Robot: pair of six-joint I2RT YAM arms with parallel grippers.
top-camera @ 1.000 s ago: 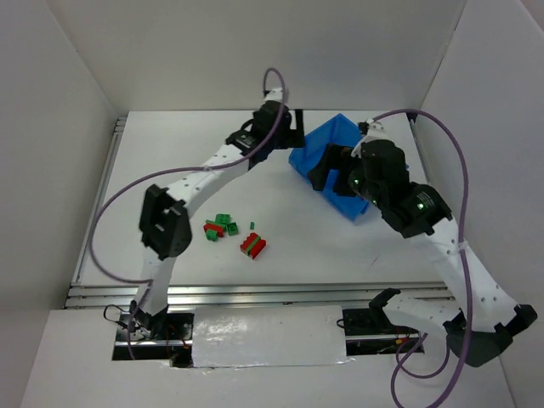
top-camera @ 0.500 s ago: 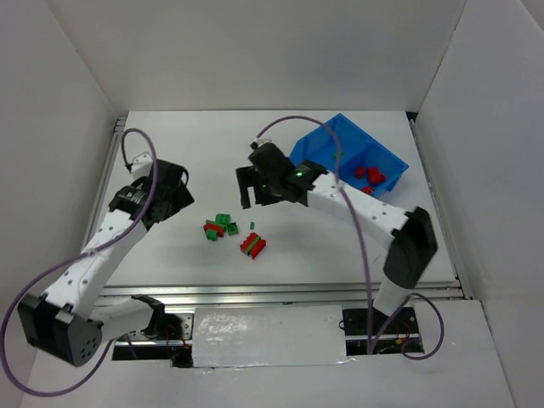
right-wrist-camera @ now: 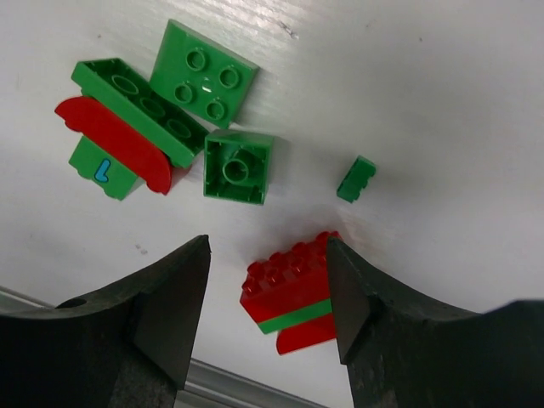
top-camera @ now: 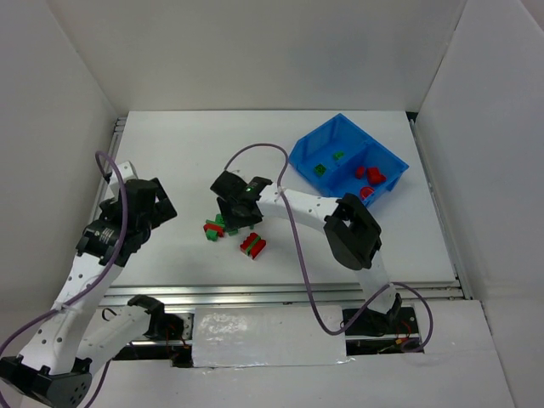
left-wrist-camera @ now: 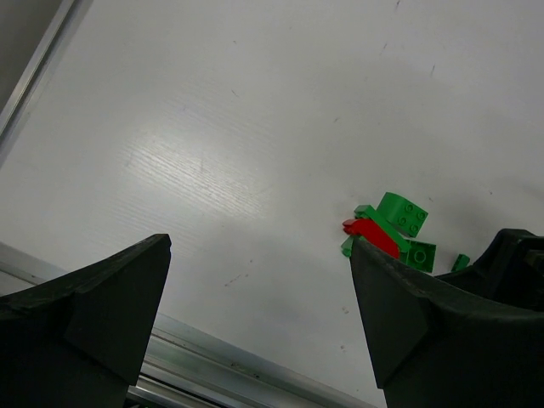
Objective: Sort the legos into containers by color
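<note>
The legos lie mid-table: a green cluster [top-camera: 217,226] with a red curved piece, and a red-green-red stack [top-camera: 252,246]. My right gripper [top-camera: 240,223] hangs open just above them. In the right wrist view the stack [right-wrist-camera: 293,293] sits between my open right gripper's [right-wrist-camera: 268,255] jaws, untouched. Loose green bricks [right-wrist-camera: 238,167] lie beyond it. The blue bin [top-camera: 297,160] at the back right holds green bricks [top-camera: 327,163] in its left compartment and red bricks [top-camera: 368,176] in its right. My left gripper [top-camera: 160,204] is open and empty, left of the pile [left-wrist-camera: 391,229].
White walls close in the table on three sides. A metal rail [top-camera: 255,295] runs along the near edge, and it also shows in the left wrist view [left-wrist-camera: 195,374]. The right arm's cable [top-camera: 293,246] loops over the table beside the stack.
The left arm pulled back from the bin to the left side of the table. The right gripper left the bin, swung to the centre and came down over the legos.
</note>
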